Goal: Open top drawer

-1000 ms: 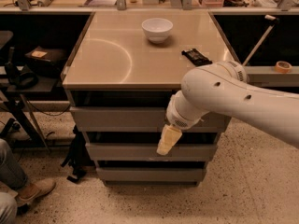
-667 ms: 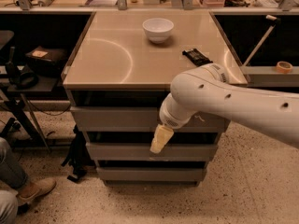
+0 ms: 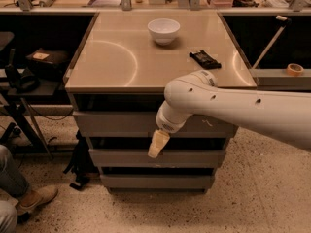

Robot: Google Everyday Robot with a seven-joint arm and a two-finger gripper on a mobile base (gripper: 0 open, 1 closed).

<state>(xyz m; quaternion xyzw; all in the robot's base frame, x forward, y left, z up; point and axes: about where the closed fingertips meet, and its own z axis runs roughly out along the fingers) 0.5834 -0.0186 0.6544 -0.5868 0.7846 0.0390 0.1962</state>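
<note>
Found the top drawer shut, directly under the tabletop. Found the gripper at six o'clock of its front, over the lower edge. Could not tell its opening; perhaps held nothing. Judged approach step; next needed catching that edge, pulling outward.

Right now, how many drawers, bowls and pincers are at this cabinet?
Drawers: 3 (top drawer, middle drawer, bottom drawer)
Bowls: 1 (white bowl on the countertop)
Pincers: 1 (pincer in front of the middle drawer's top edge)
Total: 5
</note>
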